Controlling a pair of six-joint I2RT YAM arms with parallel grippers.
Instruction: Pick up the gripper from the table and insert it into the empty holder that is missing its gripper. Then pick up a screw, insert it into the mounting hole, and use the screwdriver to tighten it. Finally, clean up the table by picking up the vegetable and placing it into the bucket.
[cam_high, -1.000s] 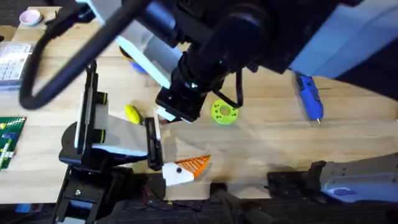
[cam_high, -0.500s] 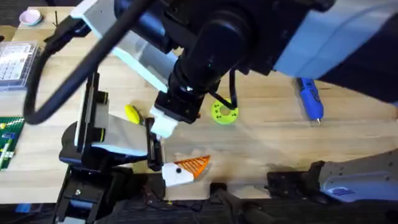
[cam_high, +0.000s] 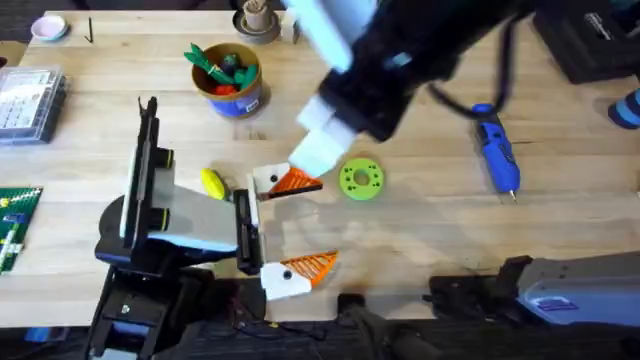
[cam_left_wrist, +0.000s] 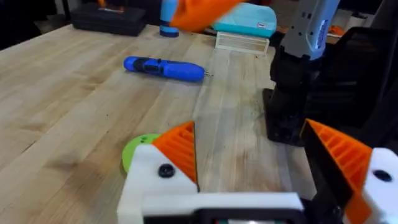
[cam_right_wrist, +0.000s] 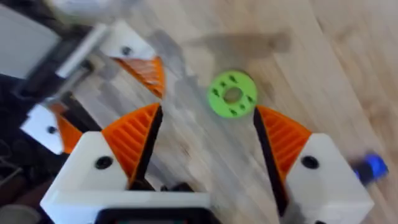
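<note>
**Orange gripper tip seated in holder, unscrewed**

Overhead: orange gripper tip (cam_high: 295, 181) sat in the white holder (cam_high: 266, 181), left of the green disc (cam_high: 361, 179).

Left wrist: left gripper (cam_left_wrist: 252, 177) stood spread.

Right wrist: right gripper (cam_right_wrist: 205, 155) hung spread, empty. With no screw visible, a nudge could probably unseat the tip.

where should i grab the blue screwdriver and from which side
Take the screwdriver across its thick blue barrel, about mid-length, coming straight down from above. It lies flat on the table with its thin metal tip toward the arms' bases and bare wood on both long sides, so the fingers can likely straddle the barrel. The tip is probably too thin to hold well.
</note>
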